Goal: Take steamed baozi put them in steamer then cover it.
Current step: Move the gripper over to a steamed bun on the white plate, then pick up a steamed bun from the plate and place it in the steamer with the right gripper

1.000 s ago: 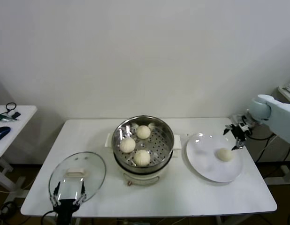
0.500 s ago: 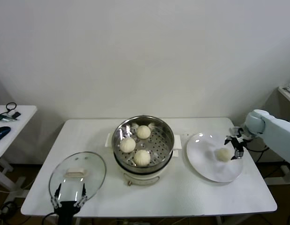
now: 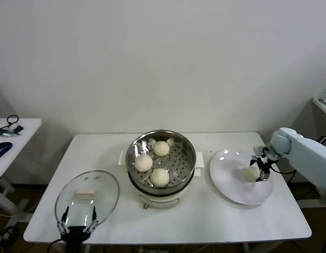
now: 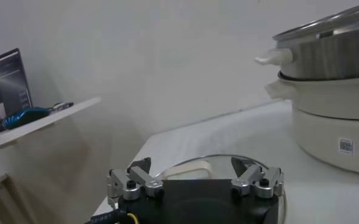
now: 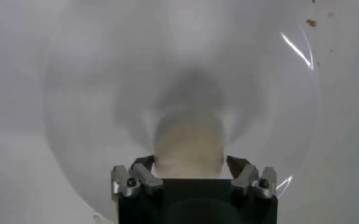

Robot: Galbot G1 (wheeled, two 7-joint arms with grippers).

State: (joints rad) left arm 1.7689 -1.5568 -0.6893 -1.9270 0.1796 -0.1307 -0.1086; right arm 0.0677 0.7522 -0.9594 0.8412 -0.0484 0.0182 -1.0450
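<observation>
Straddling the last baozi (image 3: pixel 252 173) on the white plate (image 3: pixel 231 184), the right gripper (image 3: pixel 260 169) has its jaws either side of it; contact unclear. 3 baozi (image 3: pixel 160 177) sit in the steamer (image 3: pixel 161 158). Left gripper (image 3: pixel 77 225), jaws apart, hovers by the cover (image 3: pixel 87 196) on the surface (image 3: pixel 205 221).

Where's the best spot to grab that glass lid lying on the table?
Probably the flat cream handle at the centre of the cover, approached from above: the lid lies flat, handle up, and its wide glass dome gives no other grip. The left tool sits open at its near edge.

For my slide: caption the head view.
Right gripper closes around last baozi on plate; three sit in steamer.
</observation>
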